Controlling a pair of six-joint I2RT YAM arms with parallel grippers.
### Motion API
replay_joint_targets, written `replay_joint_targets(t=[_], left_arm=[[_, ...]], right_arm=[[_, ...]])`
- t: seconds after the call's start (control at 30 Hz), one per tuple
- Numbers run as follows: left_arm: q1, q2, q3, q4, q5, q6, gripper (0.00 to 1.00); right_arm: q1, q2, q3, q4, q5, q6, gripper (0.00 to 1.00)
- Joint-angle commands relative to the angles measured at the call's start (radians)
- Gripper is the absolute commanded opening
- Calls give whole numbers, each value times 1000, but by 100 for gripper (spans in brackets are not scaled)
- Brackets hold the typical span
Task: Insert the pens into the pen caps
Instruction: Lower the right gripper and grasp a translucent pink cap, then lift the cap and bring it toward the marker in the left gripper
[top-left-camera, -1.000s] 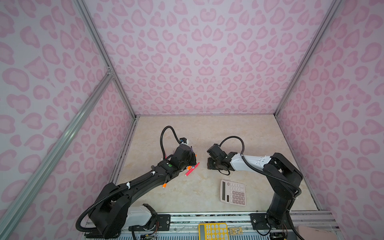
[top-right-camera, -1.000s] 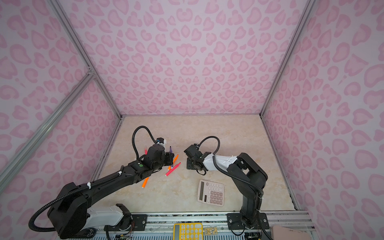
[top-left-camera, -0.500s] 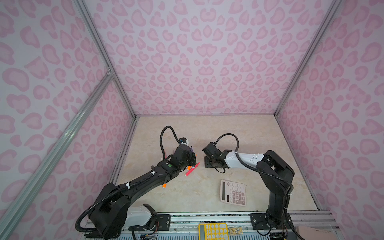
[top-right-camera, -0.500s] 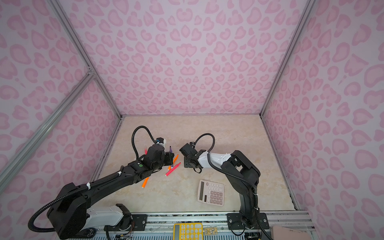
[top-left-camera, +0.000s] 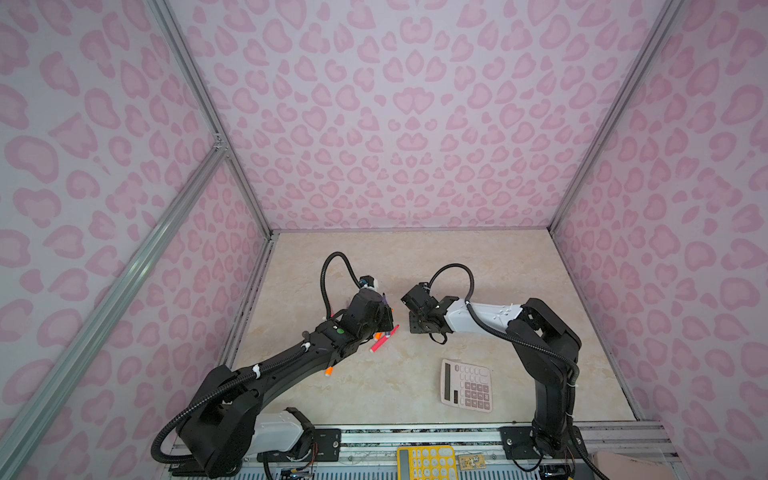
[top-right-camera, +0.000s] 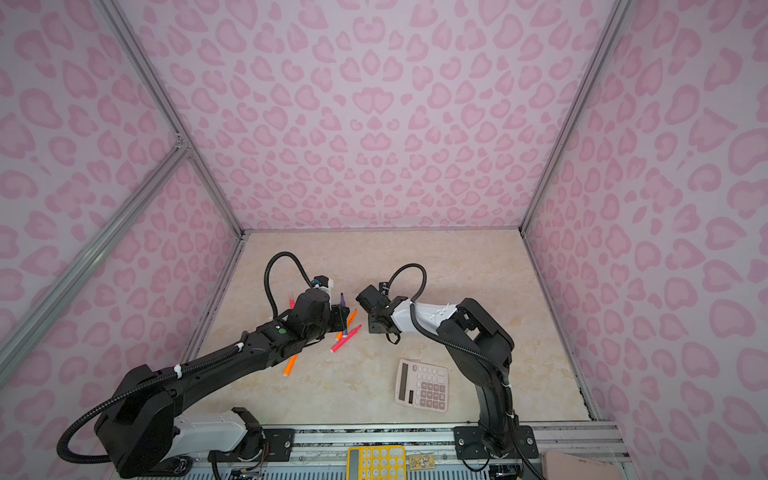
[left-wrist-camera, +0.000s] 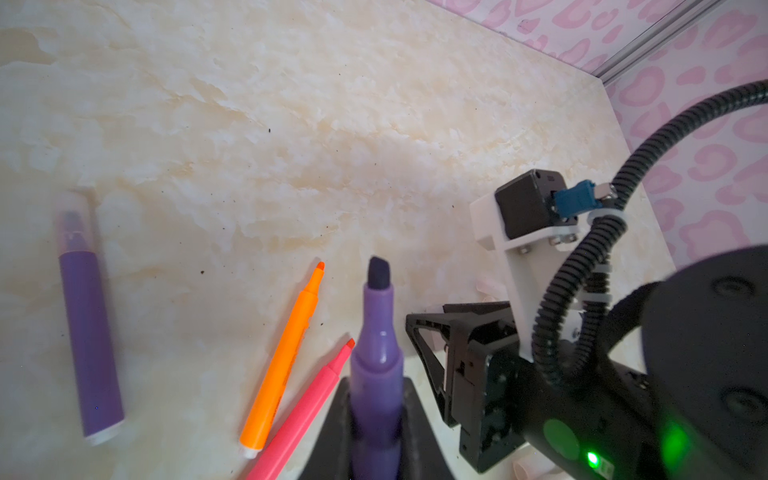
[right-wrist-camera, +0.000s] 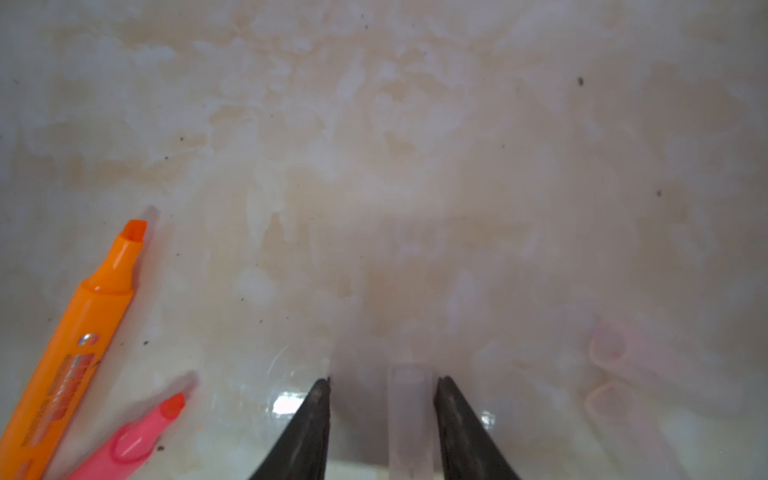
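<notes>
**Cap between parted jaws, purple pen ready**

A clear cap (right-wrist-camera: 409, 415) lies on the table (right-wrist-camera: 374, 124) between the fingers of the right claw (right-wrist-camera: 384, 380). The jaws stand apart around it. One finger is right at its side and the other leaves a gap, so the cap is not yet pinched. It looks empty.

Two spare caps (right-wrist-camera: 611, 345) lie near this claw, off to one side. They are faint, and as far as I can tell nothing is in them.

The left claw (left-wrist-camera: 374, 415) is closed on a purple pen (left-wrist-camera: 378, 324). Its bare dark tip sticks out well past the fingertips.

Between the two claws an orange pen (top-right-camera: 351, 318) and a pink pen (top-right-camera: 346, 338) lie side by side with bare tips. Farther from the left claw, a second purple pen (left-wrist-camera: 89, 332) already sits in its cap.

I see three risks:
- **Closing off centre:** the cap is small and smooth, so it may roll or jump out from between the fingers, perhaps toward the loose pens.
- **Squeezing too hard:** this could flatten the cap's mouth, and then the tip would not enter.
- **A small angle error:** the pen reaches far beyond its grip, so the tip could hit the rim and push the cap out of the hold.

No tray or box is in view, so the caps are the only holders. A calculator (top-left-camera: 465, 384) lies well apart from the right claw.
</notes>
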Motion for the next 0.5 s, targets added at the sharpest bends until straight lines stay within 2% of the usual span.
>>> replay_joint_targets(t=[0.0, 0.47], left_arm=[[0, 0, 8, 28, 5, -4, 3], [-2, -14, 6, 28, 3, 3, 3]], right_arm=[[0, 19, 0, -65, 9, -7, 42], [0, 21, 5, -76, 14, -8, 16]])
